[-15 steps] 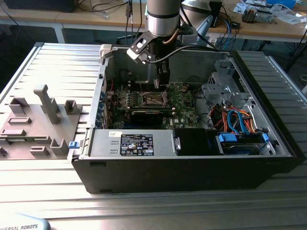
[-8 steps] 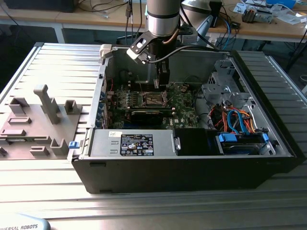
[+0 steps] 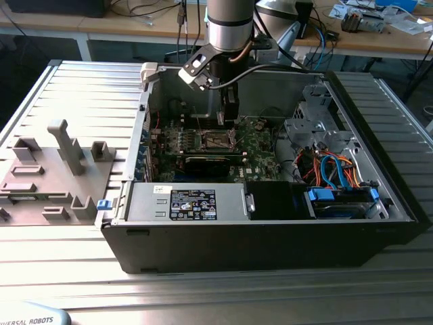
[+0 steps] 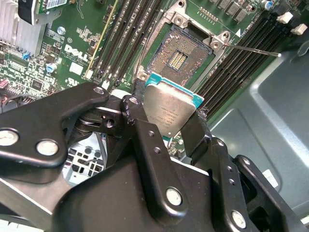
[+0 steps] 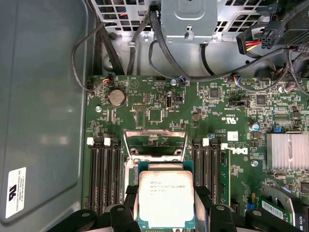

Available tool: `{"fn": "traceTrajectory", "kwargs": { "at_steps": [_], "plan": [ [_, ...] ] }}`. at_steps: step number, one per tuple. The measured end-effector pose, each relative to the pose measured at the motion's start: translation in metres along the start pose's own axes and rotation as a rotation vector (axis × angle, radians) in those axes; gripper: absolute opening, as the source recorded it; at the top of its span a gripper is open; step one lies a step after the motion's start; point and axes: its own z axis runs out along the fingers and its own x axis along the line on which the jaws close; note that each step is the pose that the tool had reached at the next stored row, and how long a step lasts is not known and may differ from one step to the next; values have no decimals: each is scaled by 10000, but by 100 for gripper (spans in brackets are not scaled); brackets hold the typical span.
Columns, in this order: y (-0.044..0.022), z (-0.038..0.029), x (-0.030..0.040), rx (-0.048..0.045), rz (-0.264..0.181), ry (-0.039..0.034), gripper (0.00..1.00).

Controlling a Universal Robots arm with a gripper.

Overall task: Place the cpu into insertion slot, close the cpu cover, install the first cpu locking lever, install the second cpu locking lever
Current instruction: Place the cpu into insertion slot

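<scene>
One step of the four is in hand, and by the look of things it is the first: placing the cpu (image 4: pixel 170 110). The gripper (image 4: pixel 166 110) is clenched on the chip, with one black finger against each of two opposite edges and the dull metal top facing the second wrist camera. In the exterior view the gripper (image 3: pixel 226 112) reaches down into the open computer case (image 3: pixel 270 244), over the green circuit board (image 3: pixel 257 145).

In the second wrist view the insertion slot (image 4: pixel 178 55) lies bare, its contact field exposed inside the silvery rim, and the cpu hangs just beside it, apart from it and not yet seated. In the first wrist view the cpu (image 5: pixel 166 198) covers much of the socket area, and the cpu cover (image 5: pixel 154 132) stands raised beyond it, so the opening is free. A thin lever rod (image 4: pixel 251 50) juts out sideways from one corner of the rim across the memory slots (image 4: pixel 241 67), which suggests that neither lever is locked.

Judging from this, the placement calls for squaring the chip's edges with the socket rim, keeping it level, and matching its orientation before it goes down. A tilted or offset descent could harm the fine contacts. The raised cover and loose lever also need clearance from the fingers.
</scene>
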Motion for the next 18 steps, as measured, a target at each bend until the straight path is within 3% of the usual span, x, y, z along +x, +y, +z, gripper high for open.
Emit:
{"fn": "traceTrajectory", "kwargs": {
  "at_steps": [18],
  "plan": [
    [-10,7,0,-1,110,-13,54]
  ]
}}
